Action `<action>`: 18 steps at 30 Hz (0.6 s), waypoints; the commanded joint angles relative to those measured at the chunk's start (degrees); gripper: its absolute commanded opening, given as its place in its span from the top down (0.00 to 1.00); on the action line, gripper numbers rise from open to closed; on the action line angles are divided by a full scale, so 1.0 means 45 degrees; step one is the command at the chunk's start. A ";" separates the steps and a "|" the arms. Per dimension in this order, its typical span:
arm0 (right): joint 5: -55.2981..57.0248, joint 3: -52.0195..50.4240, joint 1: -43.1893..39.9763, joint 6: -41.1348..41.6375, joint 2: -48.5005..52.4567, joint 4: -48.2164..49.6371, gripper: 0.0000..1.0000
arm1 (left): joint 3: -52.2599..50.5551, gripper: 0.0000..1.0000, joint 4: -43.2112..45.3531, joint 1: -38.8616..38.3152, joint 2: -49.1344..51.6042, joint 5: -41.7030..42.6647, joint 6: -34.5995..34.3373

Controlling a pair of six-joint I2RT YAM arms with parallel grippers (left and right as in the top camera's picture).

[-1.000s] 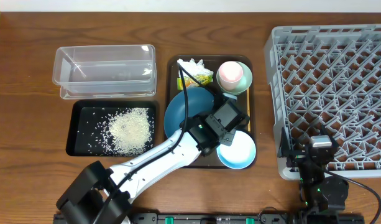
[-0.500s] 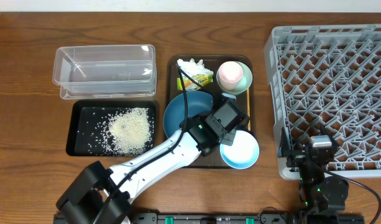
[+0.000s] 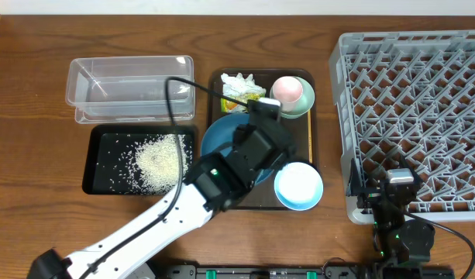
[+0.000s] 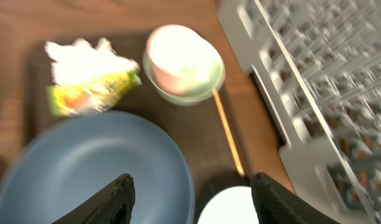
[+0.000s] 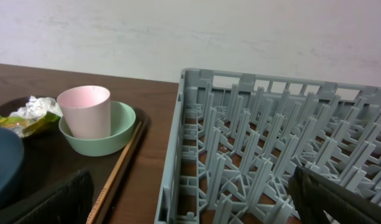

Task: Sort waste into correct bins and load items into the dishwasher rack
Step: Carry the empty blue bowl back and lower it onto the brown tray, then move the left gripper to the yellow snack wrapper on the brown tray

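Left jaws are hanging wide apart and empty over the dark blue bowl point(image 4: 91, 168). The wrapper point(image 4: 94, 93) is lying ahead-left of them, its long axis crosswise, touching the tissue point(image 4: 84, 56). Right jaws are gaping, empty, facing the rack point(image 5: 271, 155).

You see the heap of white rice point(image 3: 161, 161) lying in the shallow black tray point(image 3: 101, 182), with stray grains scattered around it. The clear plastic tub point(image 3: 129, 87) sits upright just behind that tray. The crumpled white tissue point(image 3: 237, 82) touches the green-yellow wrapper point(image 4: 94, 93). Beside them, the pink cup point(image 3: 287, 91) stands upright inside the pale green bowl point(image 3: 308, 101). The large dark blue bowl point(image 3: 218, 139) and the small light blue bowl point(image 3: 297, 187) sit upright and close together. The grey dishwasher rack point(image 3: 411, 116) stands on the right.
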 commanded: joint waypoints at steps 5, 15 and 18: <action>0.0083 -0.0019 0.0044 0.0151 -0.0058 -0.0058 0.01 | 0.0083 0.36 -0.0151 0.0423 0.0423 -0.1545 0.0544; 0.0087 -0.0019 0.0044 0.0151 -0.0058 -0.0058 0.01 | 0.3988 0.16 -0.4658 0.5688 0.1739 0.9530 0.1588; 0.0087 -0.0019 0.0044 0.0151 -0.0058 -0.0058 0.01 | 0.5877 0.14 -0.7121 0.6382 0.2720 0.9923 0.3147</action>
